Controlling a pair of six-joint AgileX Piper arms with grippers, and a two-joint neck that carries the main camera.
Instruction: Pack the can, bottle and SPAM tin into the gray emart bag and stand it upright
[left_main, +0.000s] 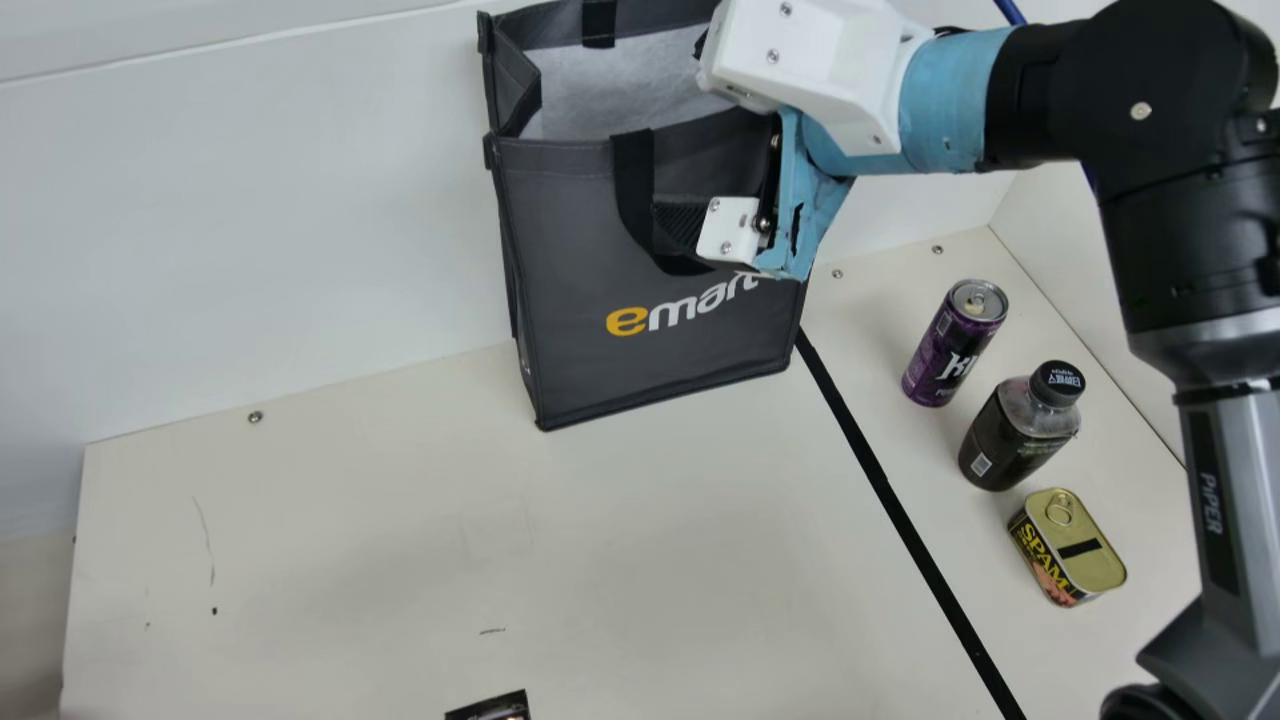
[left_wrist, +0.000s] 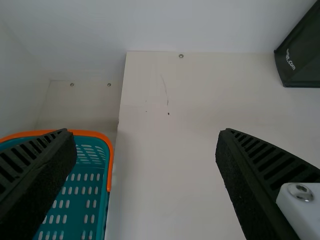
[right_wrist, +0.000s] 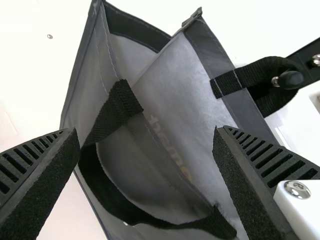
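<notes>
The right pincer (right_wrist: 146, 131) is spread wide at the gray bag (left_main: 640, 370), and it is the nearer one to the purple can (left_main: 955, 343), likely next to grab, which stands tall at about four o'clock from it in the main view.

The right arm (left_main: 1180, 90) has black joints, a silver-gray link (left_main: 1255, 480), light-blue wrapping (left_main: 950, 110) and a white housing (left_main: 820, 50) with screws. The left gripper (left_wrist: 146, 134) has black, ribbed fingers (left_wrist: 250, 170) and a white bracket (left_wrist: 306, 217) with a metal screw (left_wrist: 300, 191).
</notes>
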